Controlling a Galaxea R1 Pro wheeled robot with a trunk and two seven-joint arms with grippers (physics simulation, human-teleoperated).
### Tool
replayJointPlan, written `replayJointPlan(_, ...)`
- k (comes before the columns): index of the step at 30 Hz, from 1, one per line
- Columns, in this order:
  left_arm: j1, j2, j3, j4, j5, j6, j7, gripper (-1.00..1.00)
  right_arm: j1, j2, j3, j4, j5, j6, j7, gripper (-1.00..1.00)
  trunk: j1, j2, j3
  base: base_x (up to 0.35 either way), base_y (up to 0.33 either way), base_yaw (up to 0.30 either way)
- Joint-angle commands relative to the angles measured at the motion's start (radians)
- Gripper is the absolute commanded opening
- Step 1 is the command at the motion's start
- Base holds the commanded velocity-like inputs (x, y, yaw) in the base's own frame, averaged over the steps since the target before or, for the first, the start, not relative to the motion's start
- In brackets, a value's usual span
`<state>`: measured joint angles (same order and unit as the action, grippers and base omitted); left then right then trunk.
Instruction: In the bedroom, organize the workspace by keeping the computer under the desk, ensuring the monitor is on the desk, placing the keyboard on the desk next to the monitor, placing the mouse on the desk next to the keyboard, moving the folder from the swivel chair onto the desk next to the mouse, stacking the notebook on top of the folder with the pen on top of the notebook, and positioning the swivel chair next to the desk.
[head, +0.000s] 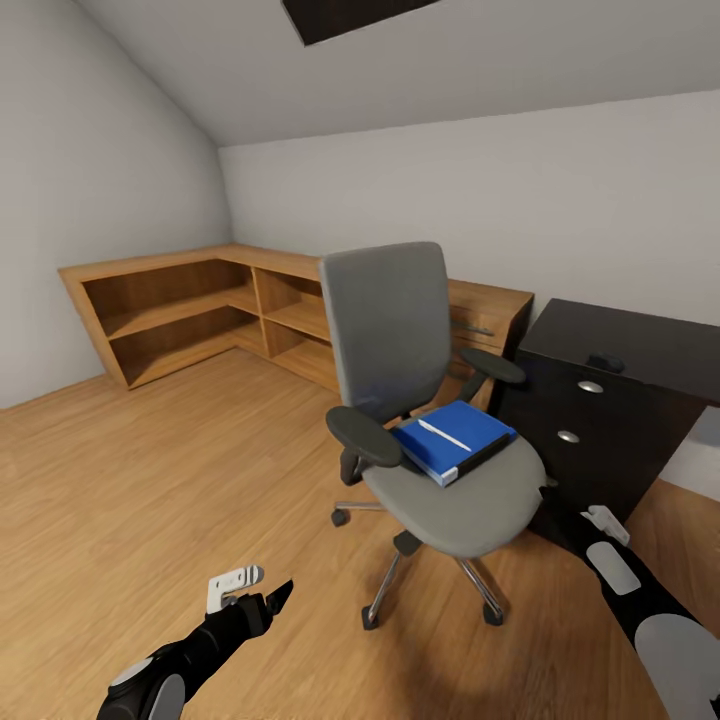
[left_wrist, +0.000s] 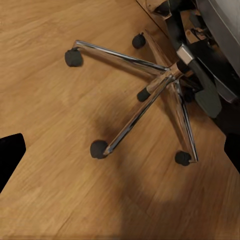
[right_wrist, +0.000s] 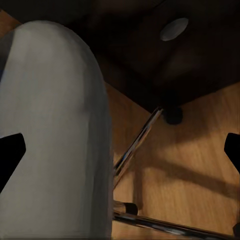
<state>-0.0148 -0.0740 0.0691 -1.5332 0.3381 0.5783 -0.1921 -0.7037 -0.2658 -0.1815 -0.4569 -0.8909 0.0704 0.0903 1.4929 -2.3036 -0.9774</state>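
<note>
The left gripper (head: 262, 592) hangs low over the wooden floor (head: 150, 480), in front of and to the left of the swivel chair (head: 420, 400); its fingers are spread apart with nothing between them, and in the left wrist view the dark fingertips (left_wrist: 10, 155) sit far apart at the picture's edges, with the chair's chrome star base (left_wrist: 160, 82) and black casters lying on the planks beyond them. The right gripper (head: 603, 519) is at the chair's right side, close beside the seat edge, between the seat and a black cabinet (head: 610, 400); its jaws stand wide, the tips (right_wrist: 10, 155) well separated in the right wrist view, which looks along the grey underside curve of the seat (right_wrist: 55, 135) toward a chrome leg and a caster on the floor. It holds nothing. On the grey seat lies the folder (head: 455, 440), bright blue with a white edge, flat and slightly turned, with a slim white pen (head: 444, 435) resting on top of it. The chair stands upright on the floor, its tall back toward the low oak shelving (head: 200, 310) that runs along the wall and corner behind it. The black cabinet, with two round silver knobs on its front, stands just to the chair's right.
</note>
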Motion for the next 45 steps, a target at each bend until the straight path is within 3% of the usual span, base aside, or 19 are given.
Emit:
replayJointPlan(1,-0.001,-0.001,0.003,-0.001,0.004,0.008,-0.004,1.00,0.000,0.000,-0.006,0.000,-0.006,0.006,0.005,1.00,0.000,0.000,-0.001,-0.010,0.000,0.000)
replayJointPlan(45,-0.001,-0.001,0.003,-0.001,0.003,0.009,-0.002,1.00,0.000,0.004,-0.004,0.000,-0.009,0.011,0.005,1.00,0.000,0.000,-0.010,0.016,-0.032,0.046)
